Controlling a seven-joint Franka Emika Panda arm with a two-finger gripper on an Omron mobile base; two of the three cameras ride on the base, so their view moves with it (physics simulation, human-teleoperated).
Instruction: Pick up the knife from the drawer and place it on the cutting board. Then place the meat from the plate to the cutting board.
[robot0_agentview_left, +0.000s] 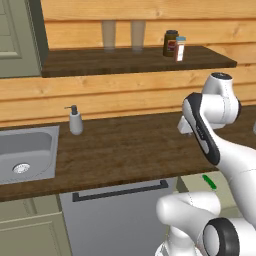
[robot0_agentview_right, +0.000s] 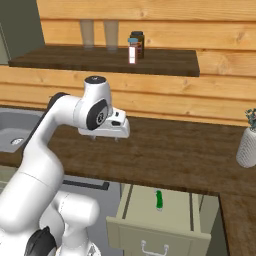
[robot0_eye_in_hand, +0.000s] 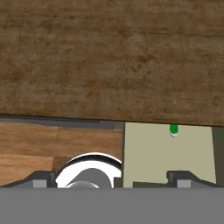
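Jaws spread and empty, the gripper (robot0_agentview_right: 104, 137) hovers mid-frame; the green-handled knife (robot0_agentview_right: 159, 199) in the open drawer (robot0_agentview_right: 150, 227) below looks light, rigid—grip its handle.

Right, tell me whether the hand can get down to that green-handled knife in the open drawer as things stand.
Probably yes. The drawer is pulled out, and the knife lies uncovered on its floor. The hand hovers by the counter's front edge, to the left of the drawer, with nothing between them; it must move right and descend.
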